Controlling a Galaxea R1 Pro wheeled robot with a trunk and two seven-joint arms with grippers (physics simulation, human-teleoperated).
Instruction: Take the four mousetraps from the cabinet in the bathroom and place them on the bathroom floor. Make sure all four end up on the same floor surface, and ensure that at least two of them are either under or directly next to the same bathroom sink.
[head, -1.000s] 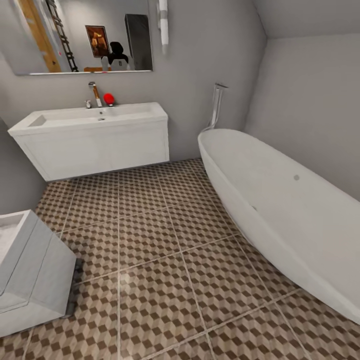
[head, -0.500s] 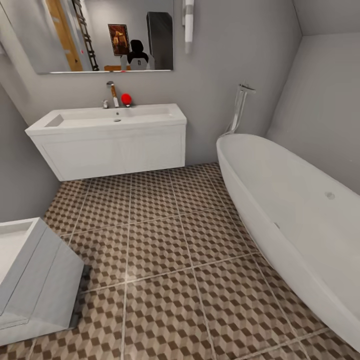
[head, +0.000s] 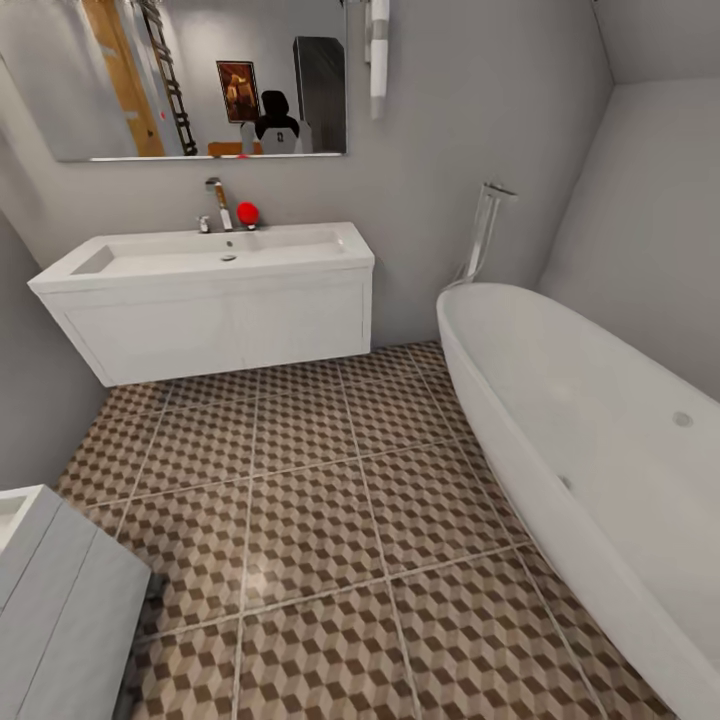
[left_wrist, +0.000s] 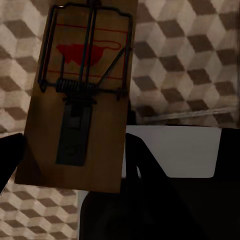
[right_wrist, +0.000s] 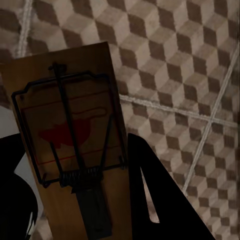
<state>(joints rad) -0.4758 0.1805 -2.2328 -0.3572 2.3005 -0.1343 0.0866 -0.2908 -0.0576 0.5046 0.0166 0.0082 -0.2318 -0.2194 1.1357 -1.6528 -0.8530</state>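
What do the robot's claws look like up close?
In both wrist views the claws look very dark, nearly black, and plain. The left claw shows a thick finger that tapers toward its tip, and another at the picture's edge. The right claw has the same smooth black tapering finger. No cables, stickers or writing can be made out on them.

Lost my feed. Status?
Left gripper shut on a mousetrap. Right gripper shut on another mousetrap. Sink ahead, floor between.
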